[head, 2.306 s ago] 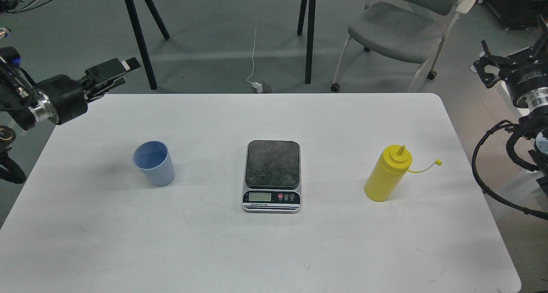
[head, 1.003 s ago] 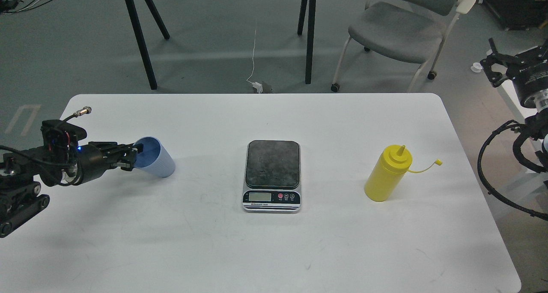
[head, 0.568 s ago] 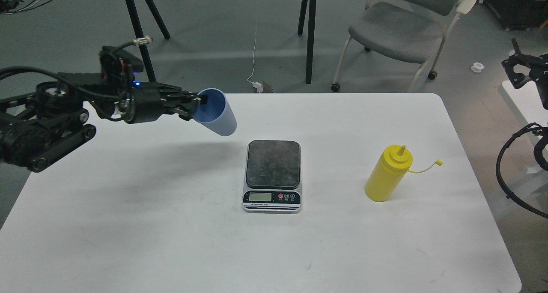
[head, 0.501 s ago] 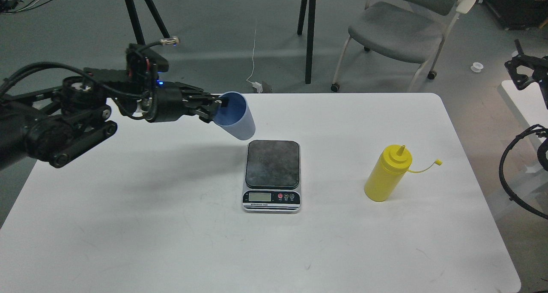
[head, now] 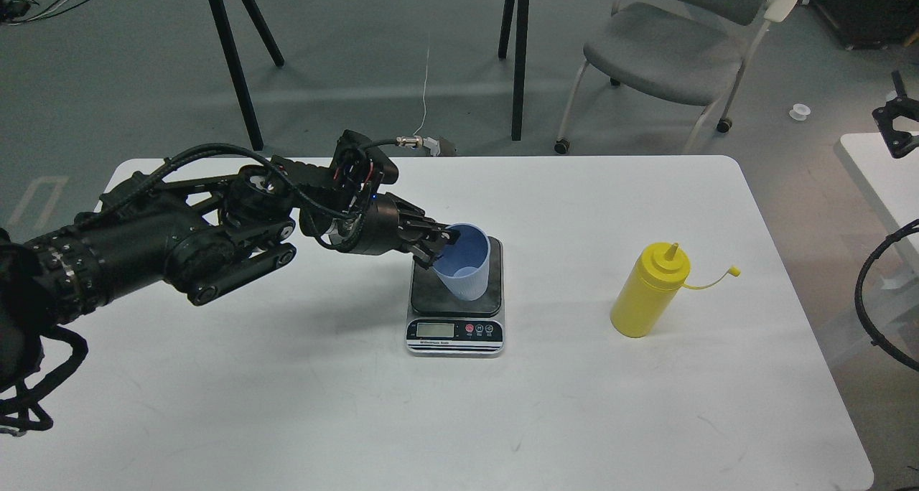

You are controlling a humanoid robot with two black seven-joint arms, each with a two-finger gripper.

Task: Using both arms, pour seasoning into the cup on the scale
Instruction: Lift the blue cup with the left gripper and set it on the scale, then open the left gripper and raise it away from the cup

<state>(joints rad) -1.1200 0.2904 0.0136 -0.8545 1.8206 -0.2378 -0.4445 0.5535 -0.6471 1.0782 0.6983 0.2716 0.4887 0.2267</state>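
The pale blue ribbed cup (head: 464, 270) stands on the dark plate of the scale (head: 456, 326) at the table's middle. My left gripper (head: 439, 245) reaches in from the left and is shut on the cup's left rim. The yellow seasoning bottle (head: 649, 290) stands upright on the table to the right of the scale, its small cap hanging out to the right on its tether. My right gripper (head: 897, 121) is only partly in view at the far right edge, beyond the table; its fingers cannot be told apart.
The white table (head: 287, 405) carries everything. A grey chair (head: 675, 39) and black table legs (head: 518, 53) stand on the floor behind it. A black cable loop (head: 872, 297) of my right arm hangs off the table's right side.
My left gripper has carried the cup from the left of the table, up, to the right and down onto the scale plate. My right arm has drawn back toward the right edge.
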